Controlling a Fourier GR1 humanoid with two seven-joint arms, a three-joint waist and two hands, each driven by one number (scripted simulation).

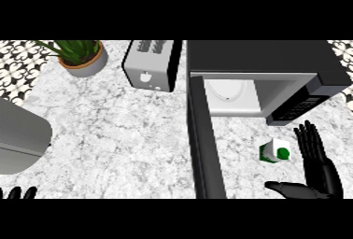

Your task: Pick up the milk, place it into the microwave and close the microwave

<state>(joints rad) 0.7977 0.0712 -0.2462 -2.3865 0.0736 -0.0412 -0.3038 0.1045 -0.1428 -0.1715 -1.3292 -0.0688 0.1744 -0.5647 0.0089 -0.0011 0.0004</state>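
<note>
Marble counter (103,130), and the milk (276,152) sits on it in front of the open microwave (262,70), just right of the swung-out door (205,149). It looks upright, seen almost end-on: long axis rising toward the view, white top with a green dot facing up, green side to the left. Just beside it, the right hand (318,168) is spread wide, fingers straight and pointing away, thumb below the carton. Lower left, the left hand (17,193) barely peeks in; its state can't be told.
</note>
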